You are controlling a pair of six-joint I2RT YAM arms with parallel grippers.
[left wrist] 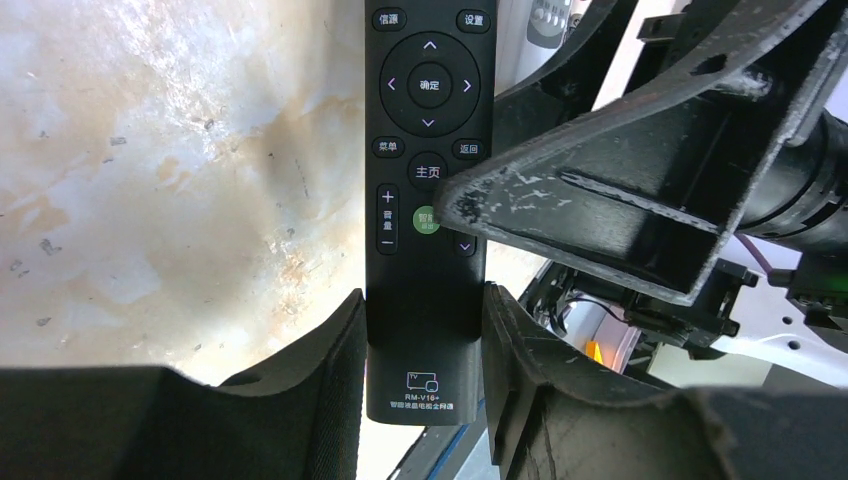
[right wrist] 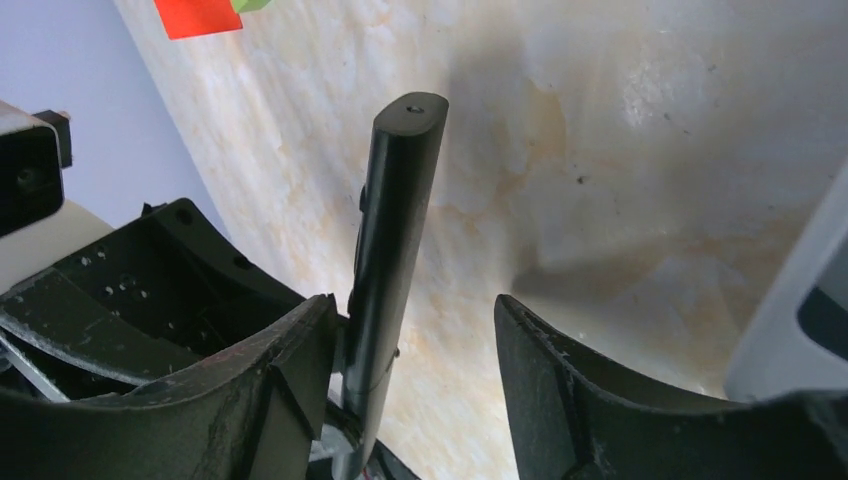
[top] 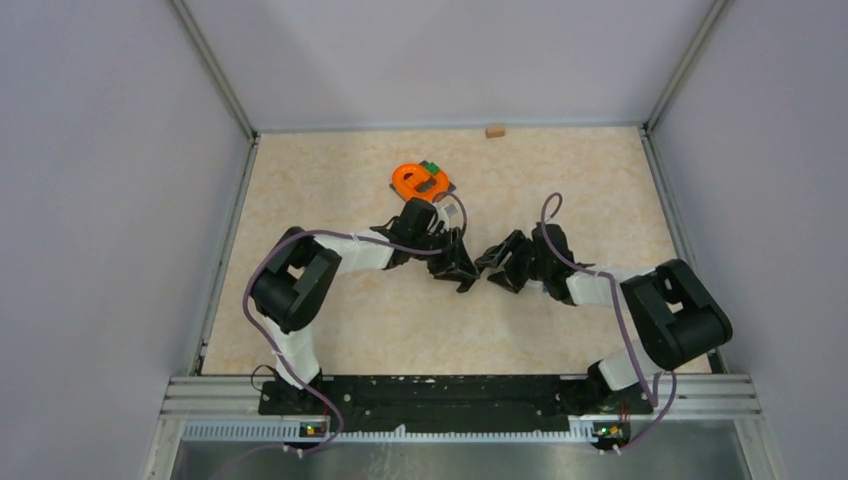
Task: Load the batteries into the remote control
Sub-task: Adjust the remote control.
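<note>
Your left hand (left wrist: 425,320) is pinching the remote control (left wrist: 425,150) by its lower end, one finger on each long side, with the buttons facing its wrist camera. It is over the middle of the worktop (top: 330,330). Your right hand (right wrist: 412,310) faces it with fingers spread. The remote stands edge-on between them, close against the finger on the left of that view; touching or just beside, I cannot tell. Further back an orange piece (top: 412,180) with a green block (top: 432,166) lies on the worktop.
</note>
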